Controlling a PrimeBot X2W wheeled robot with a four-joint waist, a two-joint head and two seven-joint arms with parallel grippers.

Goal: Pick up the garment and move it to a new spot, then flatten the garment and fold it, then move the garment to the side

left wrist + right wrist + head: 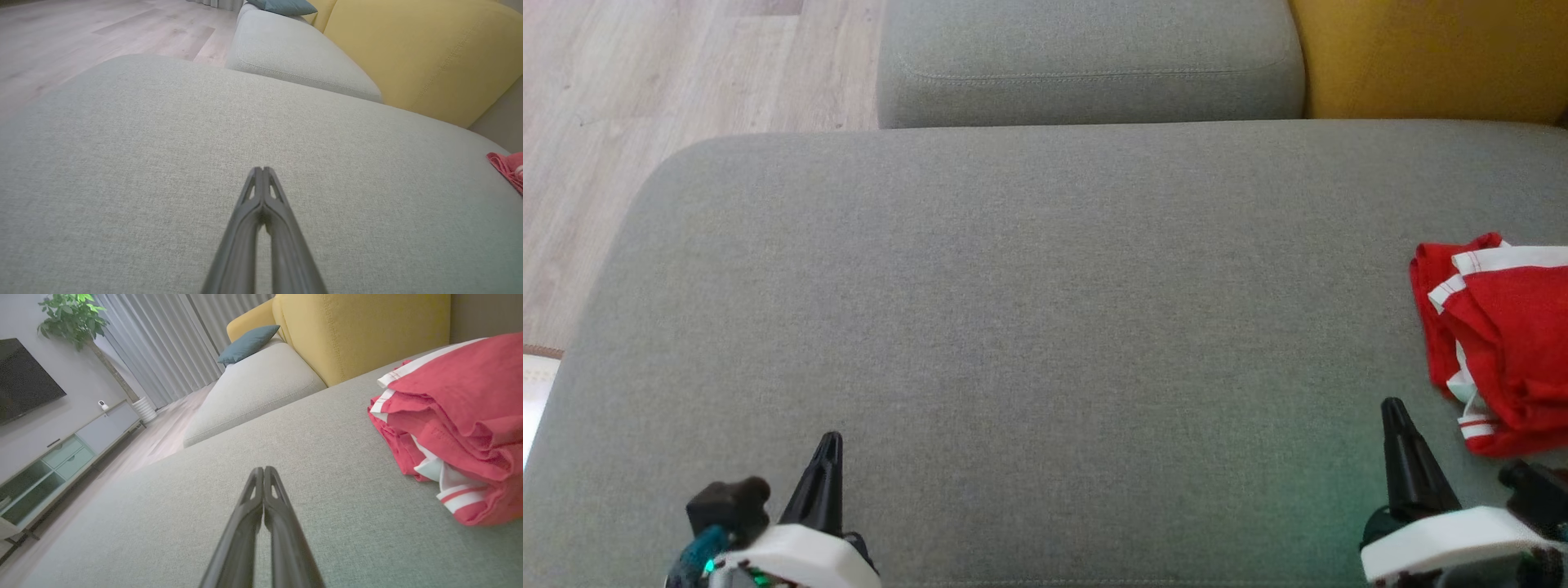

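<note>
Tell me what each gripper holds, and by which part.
Nothing is held. The left gripper and right gripper are both shut and empty; the garment lies on the cushion, touching neither.

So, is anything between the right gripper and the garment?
Nothing visible. Bare grey cushion lies between the shut right gripper and the red garment, which sits close on its right.

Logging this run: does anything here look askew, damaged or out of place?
The red garment lies bunched in uneven layers at the right edge of the grey cushion, white trim poking out crookedly. Nothing looks damaged or spilled. Left gripper and right gripper are shut, holding nothing.
</note>
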